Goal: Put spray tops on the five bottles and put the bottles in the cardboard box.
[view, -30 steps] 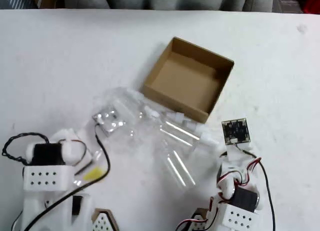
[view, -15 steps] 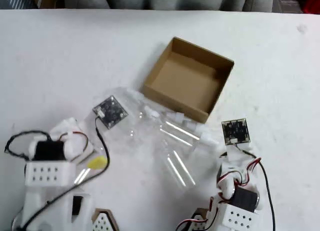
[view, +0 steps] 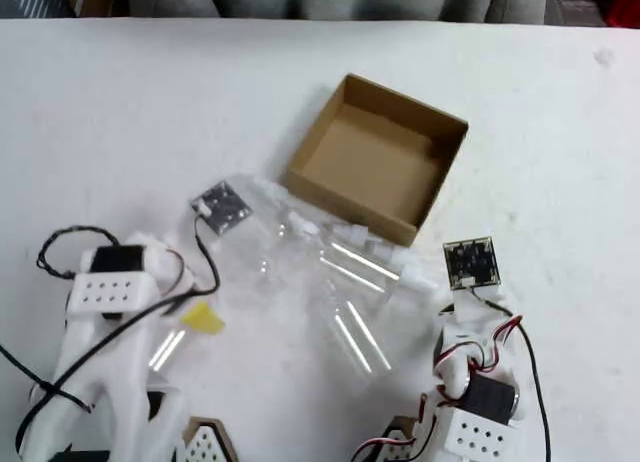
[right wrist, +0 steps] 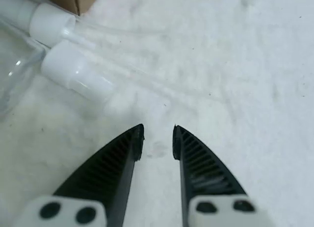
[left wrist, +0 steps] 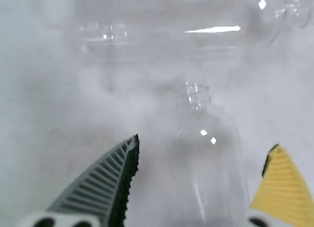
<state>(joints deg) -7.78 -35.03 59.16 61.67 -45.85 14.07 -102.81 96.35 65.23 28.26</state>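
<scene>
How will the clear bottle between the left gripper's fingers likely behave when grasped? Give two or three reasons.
The bottle looks empty, so it is probably light. It lies on its side and is round, so a nudge may roll it. Its glossy wall could slip in the open left gripper.

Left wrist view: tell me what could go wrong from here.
1. The clear bottle lies on its side between the fingers of the open left hand; closing could squirt it out or roll it away.
2. The other bottles lie bunched close by the cardboard box; dragging one could scatter the rest or nudge the box.
</scene>
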